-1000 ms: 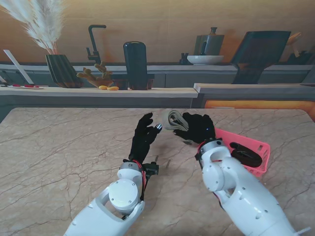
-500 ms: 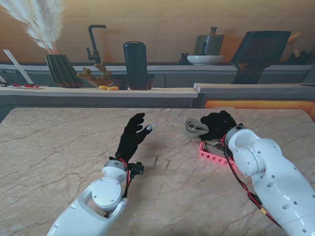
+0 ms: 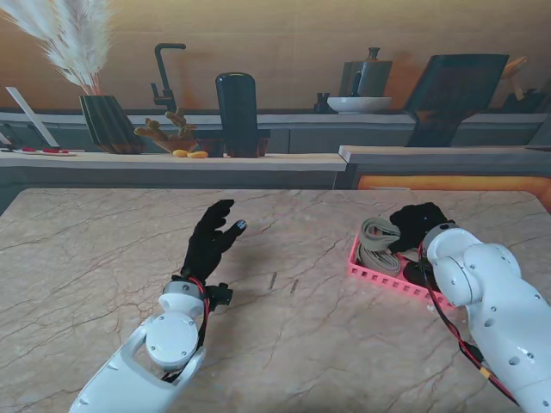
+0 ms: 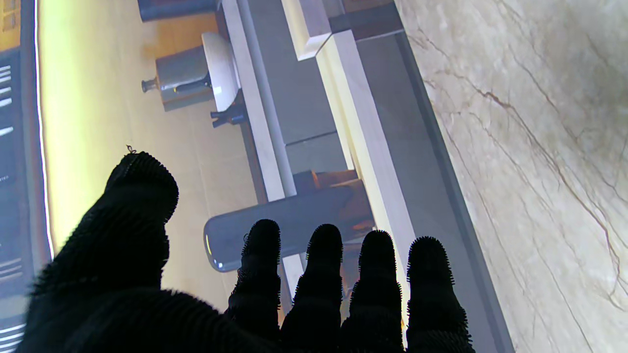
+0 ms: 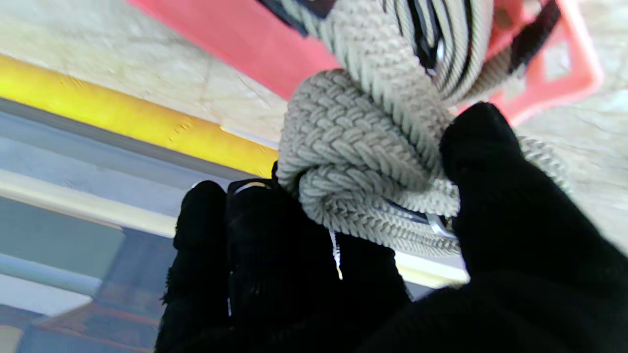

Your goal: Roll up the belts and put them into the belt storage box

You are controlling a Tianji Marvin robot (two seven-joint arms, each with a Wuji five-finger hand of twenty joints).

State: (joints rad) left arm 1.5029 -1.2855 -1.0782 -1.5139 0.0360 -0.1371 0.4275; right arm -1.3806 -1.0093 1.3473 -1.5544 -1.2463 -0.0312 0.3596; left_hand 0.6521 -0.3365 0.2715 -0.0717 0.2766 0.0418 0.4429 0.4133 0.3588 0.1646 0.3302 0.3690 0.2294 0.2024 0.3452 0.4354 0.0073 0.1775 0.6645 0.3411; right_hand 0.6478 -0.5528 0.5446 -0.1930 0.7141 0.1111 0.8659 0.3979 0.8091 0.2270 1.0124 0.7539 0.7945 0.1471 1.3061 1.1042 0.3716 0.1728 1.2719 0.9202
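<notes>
Marble tabletop (image 3: pixel 103 258): right hand (image 3: pixel 415 222) grips the coiled grey woven belt (image 3: pixel 380 241) over the pink belt storage box (image 3: pixel 372 274), far right; left hand (image 3: pixel 209 239) hovers spread, empty, well apart.

A: Any writing, brand or number you can read anywhere?

B: None. The belt (image 5: pixel 363 162) and the pink storage box (image 3: pixel 372 274) show no legible marks, though small print may be lost to blur.
</notes>
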